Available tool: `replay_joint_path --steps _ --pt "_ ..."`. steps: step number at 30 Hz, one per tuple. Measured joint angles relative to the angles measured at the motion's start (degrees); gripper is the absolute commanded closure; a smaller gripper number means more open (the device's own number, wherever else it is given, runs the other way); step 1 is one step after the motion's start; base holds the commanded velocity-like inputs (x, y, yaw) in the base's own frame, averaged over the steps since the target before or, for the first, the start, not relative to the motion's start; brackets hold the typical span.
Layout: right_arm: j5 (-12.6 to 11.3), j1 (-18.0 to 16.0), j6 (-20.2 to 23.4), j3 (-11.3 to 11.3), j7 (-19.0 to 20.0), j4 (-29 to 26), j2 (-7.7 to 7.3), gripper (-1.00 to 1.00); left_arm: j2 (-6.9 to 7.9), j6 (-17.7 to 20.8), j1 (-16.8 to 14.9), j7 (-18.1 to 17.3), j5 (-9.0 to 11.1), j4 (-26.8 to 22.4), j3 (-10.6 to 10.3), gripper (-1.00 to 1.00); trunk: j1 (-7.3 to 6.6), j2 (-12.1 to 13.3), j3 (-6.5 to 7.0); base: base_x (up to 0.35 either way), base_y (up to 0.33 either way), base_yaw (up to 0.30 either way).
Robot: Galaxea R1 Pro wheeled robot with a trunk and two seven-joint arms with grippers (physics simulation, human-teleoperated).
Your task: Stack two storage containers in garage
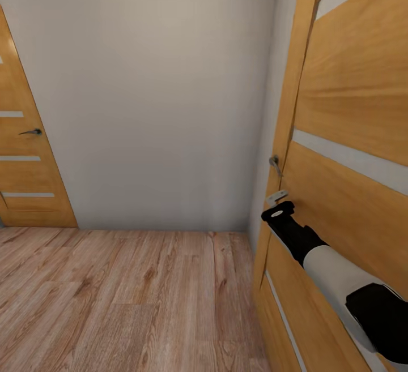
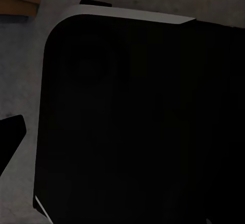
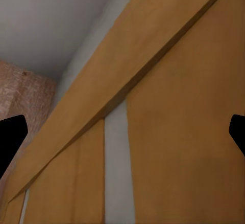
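The right tool (image 1: 279, 204), fingers spread and empty, hovers just before a tan door (image 1: 351, 179). The left tool's state cannot be told. No bins in sight on the wood floor (image 1: 130, 298); carrying and stacking apparently remain.

My left wrist camera looks onto a big black body (image 2: 138, 127) with one rounded corner and a thin pale edge (image 2: 132, 15) along one side. Around it lies a dim grey surface (image 2: 23, 70). A tan patch (image 2: 18, 4) sits in one corner of the picture. One black fingertip (image 2: 10, 132) of mine juts in at the picture's edge, close beside the black body.
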Motion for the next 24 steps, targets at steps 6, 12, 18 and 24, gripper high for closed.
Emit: replay_joint_path --steps 6,12,18,24 --pt "0.06 0.00 -0.01 -0.14 0.03 0.02 -1.46 -1.00 -0.02 0.01 0.00 0.00 0.00 -0.02 0.00 -1.00 0.00 0.00 0.00 0.000 0.000 0.000" --pt "-0.11 0.00 -0.14 -0.09 0.12 0.00 -1.74 -1.00 -0.03 0.00 0.01 0.00 0.00 0.00 0.00 -1.00 0.00 0.00 0.00 0.000 0.000 0.000" --pt "-0.41 0.02 -0.06 -0.21 0.18 -0.22 -1.79 -1.00 -0.01 0.01 -0.03 0.00 0.00 -0.05 0.01 -1.00 0.00 0.00 -0.01 0.000 0.000 0.000" --pt "-0.42 0.02 -0.11 -0.29 0.18 -0.21 -1.78 -1.00 -0.01 0.01 -0.01 0.00 0.00 -0.02 0.01 -1.00 0.00 0.00 -0.01 0.000 0.000 0.000"
